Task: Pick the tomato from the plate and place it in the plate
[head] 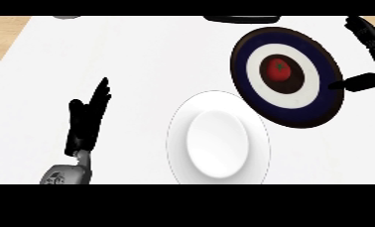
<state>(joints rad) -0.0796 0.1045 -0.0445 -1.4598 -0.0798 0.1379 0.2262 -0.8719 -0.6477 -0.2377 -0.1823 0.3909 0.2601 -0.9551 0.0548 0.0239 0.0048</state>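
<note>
White worktop (132, 52) fills pretty much everything, with a strip of wood peeking in at 10 o'clock. At 2 o'clock a small red tomato (278, 69) is sat dead centre on the round plate with dark blue and white rings (253, 47). A plain white round plate (253, 127) is parked at 6 o'clock, rims touching or overlapping. The tomato is probably light, smooth and squashy, so it's best taken round its sides. The right hand (360, 81) is mostly cut off at 3 o'clock, fingers spread around the ringed plate's edge, nothing pinched. The left hand (88, 117) is rested at 8 o'clock, fingers straight.
</note>
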